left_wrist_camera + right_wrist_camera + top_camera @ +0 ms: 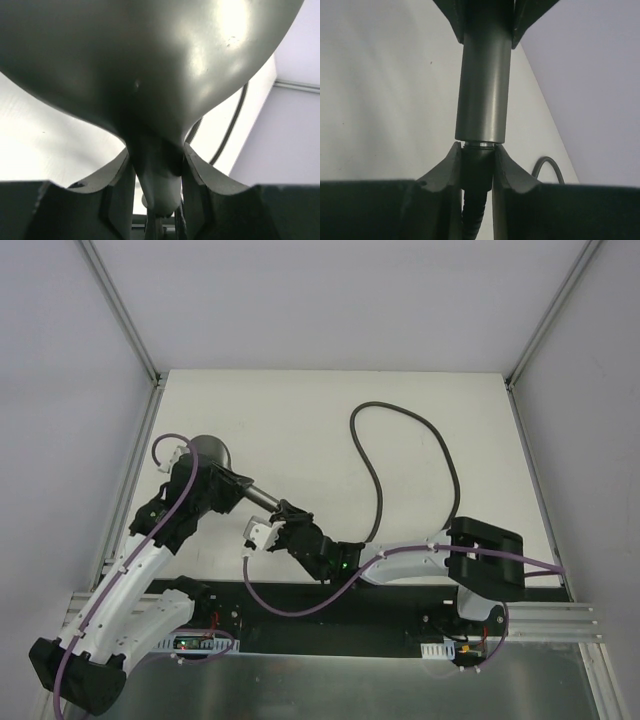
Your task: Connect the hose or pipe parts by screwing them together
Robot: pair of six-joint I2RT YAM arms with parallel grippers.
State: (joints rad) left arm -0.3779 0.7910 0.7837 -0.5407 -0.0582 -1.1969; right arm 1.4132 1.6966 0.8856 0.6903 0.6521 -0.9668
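The dark grey shower head [210, 452] is held off the table with its handle [262, 497] pointing toward the right arm. My left gripper [232, 485] is shut on its neck; in the left wrist view the round head [150, 65] fills the top, and the left gripper [156, 175] clamps the neck from both sides. My right gripper [282, 518] is shut on the hose's end fitting [477, 162]. That fitting sits against the end of the handle [482, 90], in line with it. The right gripper [477, 165] pinches it. The hose [385, 405] loops across the far table.
The white table [300, 410] is bounded by metal frame posts [125, 325] and pale walls on both sides. The right arm's dark joint block [487, 555] sits near the right edge. Purple cables [290, 608] hang along both arms near the black base strip.
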